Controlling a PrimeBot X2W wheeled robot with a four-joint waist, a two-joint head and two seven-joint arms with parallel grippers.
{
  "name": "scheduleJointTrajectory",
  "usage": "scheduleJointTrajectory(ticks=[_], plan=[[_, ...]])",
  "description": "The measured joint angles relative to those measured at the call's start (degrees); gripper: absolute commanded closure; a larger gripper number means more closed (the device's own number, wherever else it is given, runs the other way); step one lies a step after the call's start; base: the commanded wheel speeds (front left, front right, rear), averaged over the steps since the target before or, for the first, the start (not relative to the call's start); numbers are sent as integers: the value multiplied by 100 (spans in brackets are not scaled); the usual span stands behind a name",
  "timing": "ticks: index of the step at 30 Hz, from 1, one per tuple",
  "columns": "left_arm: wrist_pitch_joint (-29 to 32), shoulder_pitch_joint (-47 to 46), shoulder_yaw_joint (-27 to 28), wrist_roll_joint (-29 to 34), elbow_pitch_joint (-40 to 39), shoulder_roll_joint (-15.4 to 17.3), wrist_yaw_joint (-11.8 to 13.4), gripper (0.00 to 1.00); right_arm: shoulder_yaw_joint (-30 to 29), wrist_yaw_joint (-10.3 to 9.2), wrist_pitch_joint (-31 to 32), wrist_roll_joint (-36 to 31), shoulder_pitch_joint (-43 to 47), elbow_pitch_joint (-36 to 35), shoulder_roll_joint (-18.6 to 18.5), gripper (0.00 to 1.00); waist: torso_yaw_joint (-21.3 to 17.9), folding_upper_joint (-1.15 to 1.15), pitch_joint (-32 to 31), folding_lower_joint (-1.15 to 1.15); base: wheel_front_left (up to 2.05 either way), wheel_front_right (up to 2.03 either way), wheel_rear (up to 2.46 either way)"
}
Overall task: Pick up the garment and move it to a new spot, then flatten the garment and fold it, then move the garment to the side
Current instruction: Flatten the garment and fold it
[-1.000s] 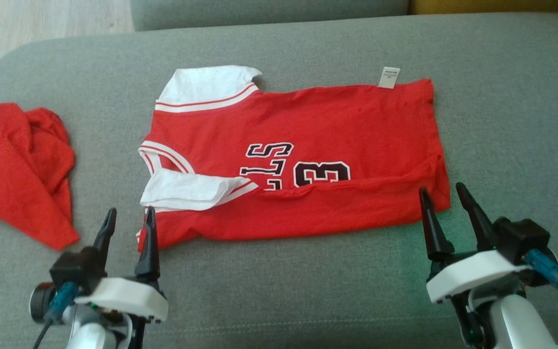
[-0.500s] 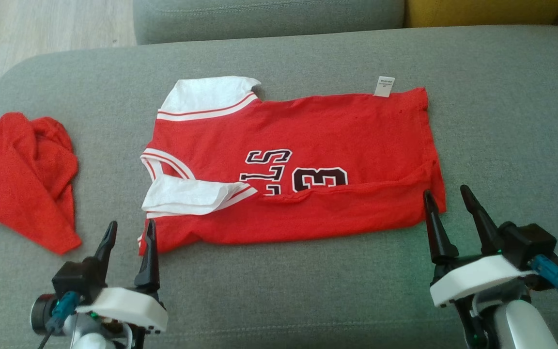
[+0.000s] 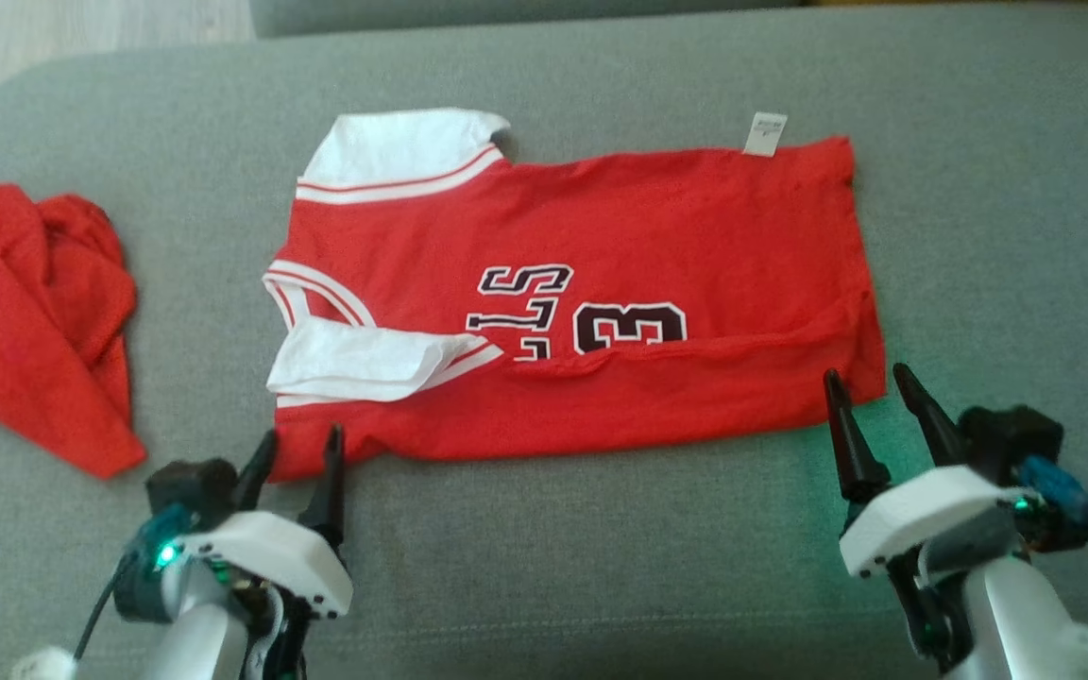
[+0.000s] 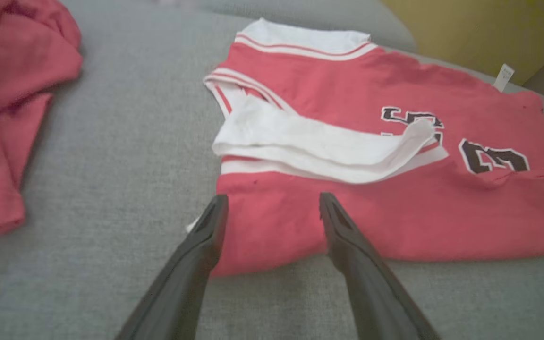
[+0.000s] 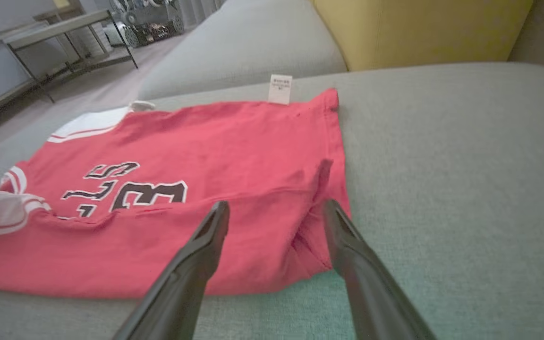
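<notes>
A red jersey (image 3: 601,236) with white sleeves and dark lettering lies spread on the grey sofa cushion (image 3: 601,548), its near long edge folded over toward the middle. My left gripper (image 3: 301,447) stands open just at the jersey's near left corner (image 4: 262,236), with the fingertips over its edge. My right gripper (image 3: 868,382) is open at the near right corner (image 5: 295,245), fingers astride that hem. Nothing is held by either. A white tag (image 3: 767,132) sticks out at the far edge.
A second red garment (image 3: 25,321) lies crumpled at the cushion's left end, also seen as red cloth (image 4: 3,94) in the left wrist view. A yellow cushion (image 5: 418,28) stands behind the sofa seat, and a metal-framed table (image 5: 55,33) stands on the floor beyond.
My left gripper has moved down at the jersey's near left corner. The right gripper has barely shifted. The head camera tipped, shifting the whole picture.
</notes>
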Motion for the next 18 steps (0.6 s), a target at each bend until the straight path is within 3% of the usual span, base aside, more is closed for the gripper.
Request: scheduleJointTrajectory(ticks=[5, 12, 13, 14, 15, 17, 18], plan=[[202, -364, 11, -199, 639, -65, -60, 0, -187, 0, 479, -98, -366, 563, -11, 0, 6, 0, 268, 0, 0, 0, 0], [401, -893, 55, -410, 1010, -116, -237, 0, -307, 0, 689, -98, -708, 1029, -16, 0, 32, 0, 501, 0, 0, 0, 0], [424, -924, 52, -427, 1050, -124, -272, 20, -316, 0, 727, -92, -760, 1110, -15, 0, 36, 0, 528, 0, 0, 0, 0], [445, -944, 52, -438, 1056, -123, -310, 64, -335, 0, 765, -90, -811, 1182, -15, 0, 39, 0, 554, 0, 0, 0, 0], [445, -965, 52, -454, 1066, -121, -323, 100, -349, 0, 827, -87, -870, 1241, -15, 0, 43, 0, 575, 0, 0, 0, 0], [445, -1034, 45, -470, 1123, -101, -365, 100, -357, 0, 896, -43, -993, 1323, -15, 4, 48, 0, 604, 0, 0, 0, 0], [445, -1060, 21, -476, 1140, -103, -404, 100, -359, 0, 931, 3, -1049, 1359, -15, 55, 52, 0, 616, 0, 0, 0, 0]])
